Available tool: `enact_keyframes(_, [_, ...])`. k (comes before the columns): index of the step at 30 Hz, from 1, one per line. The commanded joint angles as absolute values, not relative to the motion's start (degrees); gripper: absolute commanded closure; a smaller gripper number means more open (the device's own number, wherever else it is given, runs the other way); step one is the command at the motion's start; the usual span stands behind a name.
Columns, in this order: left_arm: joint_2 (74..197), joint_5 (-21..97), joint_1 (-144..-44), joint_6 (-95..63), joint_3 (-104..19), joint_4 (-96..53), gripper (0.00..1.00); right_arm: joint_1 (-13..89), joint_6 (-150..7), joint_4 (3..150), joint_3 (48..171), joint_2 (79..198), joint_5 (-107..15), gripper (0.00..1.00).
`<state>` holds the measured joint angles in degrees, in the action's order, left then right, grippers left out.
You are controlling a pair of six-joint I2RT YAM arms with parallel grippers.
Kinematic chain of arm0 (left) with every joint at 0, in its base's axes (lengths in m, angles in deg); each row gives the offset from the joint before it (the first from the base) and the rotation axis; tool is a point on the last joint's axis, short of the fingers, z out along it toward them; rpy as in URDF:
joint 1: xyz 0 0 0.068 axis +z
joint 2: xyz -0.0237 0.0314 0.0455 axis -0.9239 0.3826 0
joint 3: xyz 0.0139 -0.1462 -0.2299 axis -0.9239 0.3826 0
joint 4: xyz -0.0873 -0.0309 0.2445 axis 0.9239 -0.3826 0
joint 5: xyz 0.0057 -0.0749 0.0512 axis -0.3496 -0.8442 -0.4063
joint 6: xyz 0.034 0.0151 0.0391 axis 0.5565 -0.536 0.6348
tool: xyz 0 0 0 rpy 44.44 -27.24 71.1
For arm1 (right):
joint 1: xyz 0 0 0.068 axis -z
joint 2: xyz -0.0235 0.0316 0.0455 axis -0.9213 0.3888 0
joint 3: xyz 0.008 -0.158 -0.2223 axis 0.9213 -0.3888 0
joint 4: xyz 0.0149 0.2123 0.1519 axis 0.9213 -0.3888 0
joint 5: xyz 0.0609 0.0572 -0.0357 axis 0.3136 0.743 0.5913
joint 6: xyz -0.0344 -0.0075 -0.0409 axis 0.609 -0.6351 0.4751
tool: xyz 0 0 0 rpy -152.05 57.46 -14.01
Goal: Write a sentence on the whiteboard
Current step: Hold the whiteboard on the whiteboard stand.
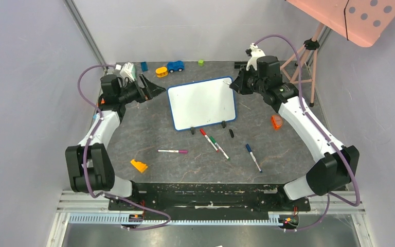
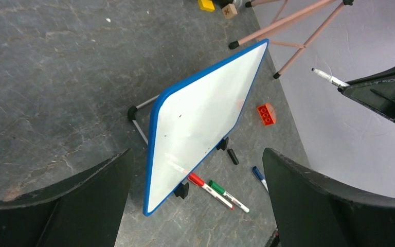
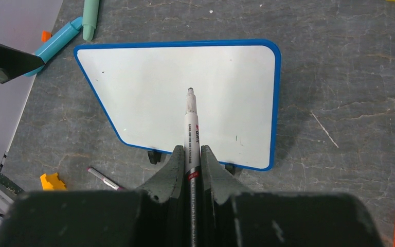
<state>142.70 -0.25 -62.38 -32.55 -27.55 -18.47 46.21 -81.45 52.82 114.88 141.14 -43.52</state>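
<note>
Centrally on the grey surface [image 1: 149, 128]: the whiteboard [image 1: 201, 103], propped tilted on two black feet. Just off its left edge, the left pincer [image 1: 154, 85], spread wide, gripping nothing. At its far right corner, the right pincer [image 1: 235, 83], clamped tight on a marker [image 3: 191, 128], tip bared and aimed across the white face; touching or not, cannot tell. Near the feet, loose on the surface: a red pen [image 1: 205, 135], a green pen [image 1: 220, 149], a blue pen [image 1: 253, 157], a pink pen [image 1: 173, 151]. Smallest, a black cap [image 1: 231, 133].
</note>
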Motion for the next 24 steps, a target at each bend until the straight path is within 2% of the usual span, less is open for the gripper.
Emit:
enact_keyframes(1, [145.62,-7.25,-62.19,-37.43,-29.55,-12.84,0.0,45.94,-82.6,51.89,117.58,140.96,-44.33,1.0])
enact_keyframes(9, [150.0,-10.19,-62.14,-48.83,-28.06,2.49,0.0,45.9,-81.34,52.48,116.34,139.38,-44.74,1.0])
enact_keyframes(12, [153.23,-13.72,-62.01,-53.52,-27.36,14.36,0.0,45.85,-81.36,53.28,115.39,139.2,-45.04,1.0])
enact_keyframes(20, [154.87,-12.63,-61.45,-56.12,-24.08,22.28,0.0,44.47,-82.34,55.67,116.47,141.4,-42.41,1.0])
enact_keyframes(24, [156.82,-14.14,-61.39,-53.46,-22.75,23.83,0.0,44.17,-81.0,59.41,112.97,139.5,-42.65,1.0])
